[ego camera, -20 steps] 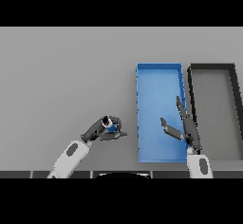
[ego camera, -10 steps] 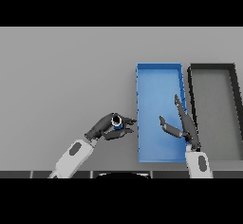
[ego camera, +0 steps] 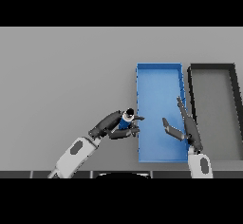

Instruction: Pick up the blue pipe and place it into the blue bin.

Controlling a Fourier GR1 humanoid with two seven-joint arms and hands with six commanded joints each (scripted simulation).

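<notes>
We had the left hand (ego camera: 114, 126) clamped on the blue pipe (ego camera: 126, 119), just outside the blue bin's (ego camera: 159, 67) left wall; right hand (ego camera: 186, 126) hung open over the bin.

A big grey table (ego camera: 61, 76), flat and plain. Two long bins right on top, both on the right side. Blue bin (ego camera: 159, 69) first, then black bin (ego camera: 211, 67) just beside, further right. Both lined up the same way, long sides next to each other. Blue floor inside one, grey inside the other.
</notes>
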